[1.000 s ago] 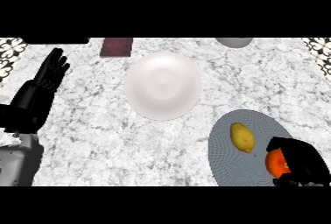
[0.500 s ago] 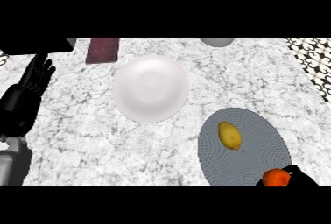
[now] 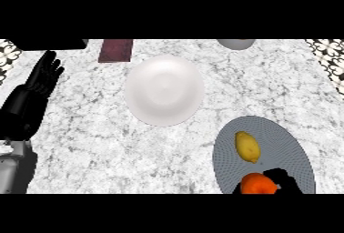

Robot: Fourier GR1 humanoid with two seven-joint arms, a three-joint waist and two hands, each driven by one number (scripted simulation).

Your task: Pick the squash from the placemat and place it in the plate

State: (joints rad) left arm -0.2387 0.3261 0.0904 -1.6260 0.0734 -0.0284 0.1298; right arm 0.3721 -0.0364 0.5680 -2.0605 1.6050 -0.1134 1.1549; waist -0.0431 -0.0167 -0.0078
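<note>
Fingers of the right hand (image 3: 280, 178) curl beside the orange squash (image 3: 259, 184) on the grey placemat (image 3: 285, 141), while the yellow lemon (image 3: 247, 146), likely light, stiff and smooth, best held across its middle, lies nearer the white plate (image 3: 164, 90).

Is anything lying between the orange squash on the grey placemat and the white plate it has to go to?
A yellow lemon lies on the placemat just above the squash, roughly toward the plate. Beyond the placemat, only bare marble counter shows.
</note>
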